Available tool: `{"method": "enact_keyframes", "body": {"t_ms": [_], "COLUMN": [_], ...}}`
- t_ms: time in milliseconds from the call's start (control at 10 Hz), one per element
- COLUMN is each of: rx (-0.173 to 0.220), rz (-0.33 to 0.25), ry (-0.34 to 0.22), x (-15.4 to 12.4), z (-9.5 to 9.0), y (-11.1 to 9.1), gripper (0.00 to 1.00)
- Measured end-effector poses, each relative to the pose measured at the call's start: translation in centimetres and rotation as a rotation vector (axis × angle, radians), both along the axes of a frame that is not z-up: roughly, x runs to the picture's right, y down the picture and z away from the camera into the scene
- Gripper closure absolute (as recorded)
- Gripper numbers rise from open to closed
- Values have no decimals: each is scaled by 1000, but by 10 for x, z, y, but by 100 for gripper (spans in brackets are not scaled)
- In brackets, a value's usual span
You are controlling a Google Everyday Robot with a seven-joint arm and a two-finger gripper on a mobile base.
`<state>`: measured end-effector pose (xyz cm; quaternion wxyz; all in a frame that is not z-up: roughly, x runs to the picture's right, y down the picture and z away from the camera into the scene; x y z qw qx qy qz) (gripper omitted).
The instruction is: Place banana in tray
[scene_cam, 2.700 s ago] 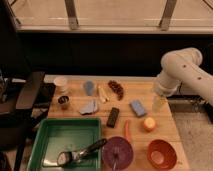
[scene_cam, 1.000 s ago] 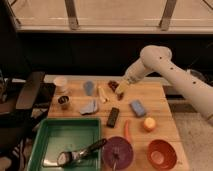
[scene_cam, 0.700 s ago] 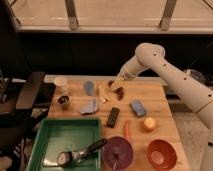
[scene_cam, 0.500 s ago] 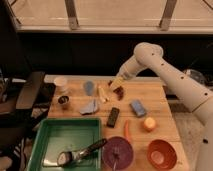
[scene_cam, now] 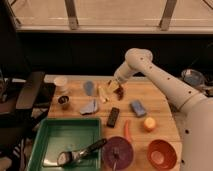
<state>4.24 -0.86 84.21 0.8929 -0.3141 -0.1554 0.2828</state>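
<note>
The banana (scene_cam: 102, 93) is a small pale cream stick lying on the wooden table, just left of centre at the back. My gripper (scene_cam: 113, 86) hangs well above the table, higher than the banana and to its right. The arm reaches in from the right. The green tray (scene_cam: 41, 134) sits at the front left of the table, well in front of the banana. It holds a dark utensil with a silver head (scene_cam: 80, 152).
A brown object (scene_cam: 120, 90) lies under the gripper's right side. Blue items (scene_cam: 89, 87) (scene_cam: 90, 106), a white cup (scene_cam: 61, 83) and a dark cup (scene_cam: 64, 100) stand at the left. A black bar (scene_cam: 113, 116), blue sponge (scene_cam: 138, 107), carrot (scene_cam: 127, 130), round fruit (scene_cam: 149, 123), purple plate (scene_cam: 118, 151) and red bowl (scene_cam: 161, 154) lie toward the front.
The arm has swung from the table's right side to the left and lowered, bringing the gripper down toward the banana. The objects on the table have not moved.
</note>
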Motion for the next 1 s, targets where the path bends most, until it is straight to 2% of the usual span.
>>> {"method": "enact_keyframes", "body": {"t_ms": [300,700,1000], "rx": [-8,-14,-38], "rz": [-49,-77,-78], "ry": [-13,-26,-25], "x": [-23,-36,-34], "z": [21,45,63], "y": [7,-2,2], "gripper": [35,35,35]}}
